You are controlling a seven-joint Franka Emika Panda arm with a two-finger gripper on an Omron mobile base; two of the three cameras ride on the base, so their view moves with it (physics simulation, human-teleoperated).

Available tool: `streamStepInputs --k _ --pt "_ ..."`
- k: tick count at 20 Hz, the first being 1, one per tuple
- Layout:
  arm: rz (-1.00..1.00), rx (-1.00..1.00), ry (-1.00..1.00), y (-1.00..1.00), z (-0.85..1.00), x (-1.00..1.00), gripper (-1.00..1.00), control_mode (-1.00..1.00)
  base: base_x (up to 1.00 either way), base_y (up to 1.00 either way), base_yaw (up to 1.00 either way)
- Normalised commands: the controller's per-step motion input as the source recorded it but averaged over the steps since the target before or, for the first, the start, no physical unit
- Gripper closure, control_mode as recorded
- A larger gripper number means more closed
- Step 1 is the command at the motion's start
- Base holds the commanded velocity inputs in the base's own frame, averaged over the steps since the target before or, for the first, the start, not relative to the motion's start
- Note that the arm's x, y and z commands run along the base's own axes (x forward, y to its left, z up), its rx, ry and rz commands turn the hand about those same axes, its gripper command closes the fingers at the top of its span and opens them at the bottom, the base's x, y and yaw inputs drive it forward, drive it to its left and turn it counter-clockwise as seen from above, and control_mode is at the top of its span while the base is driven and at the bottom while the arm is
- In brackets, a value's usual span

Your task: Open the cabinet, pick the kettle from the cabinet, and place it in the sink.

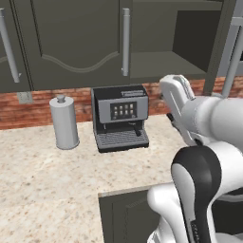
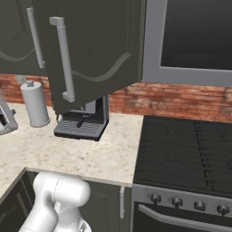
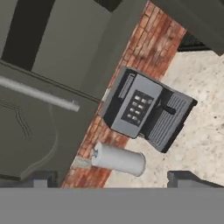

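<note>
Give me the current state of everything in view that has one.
cabinet: right door swung open, left door shut, the shelf part in view bare.
end effector: open, holding nothing.
coffee machine: upright on the counter under the cabinet.
grey canister: upright, lid on.
stove: nothing on the burners.

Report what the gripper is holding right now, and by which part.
Nothing is held. In the hand view the gripper has its fingertips wide apart with only the coffee machine and grey canister beyond them.
</note>
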Motion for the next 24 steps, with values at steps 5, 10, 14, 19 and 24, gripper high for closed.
streamStepInputs --k 5,10,14,19,24 --pt "-0.23 0.18 0.30 0.00 0.00 0.34 -1.00 -1.00 0.00 0.00 0.00" --pt "-0.23 0.18 0.28 -0.02 0.00 0.33 -1.00 -1.00 0.00 0.00 0.00" --pt "-0.29 0.02 0.26 -0.13 -0.05 0.32 -1.00 -1.00 0.00 0.00 0.00" --pt "-0.31 0.00 0.24 -0.16 -0.09 0.27 -1.00 -1.00 0.00 0.00 0.00" --pt "-0.19 0.00 -0.02 -0.15 -0.26 0.03 -1.00 -1.00 0.00 0.00 0.00"
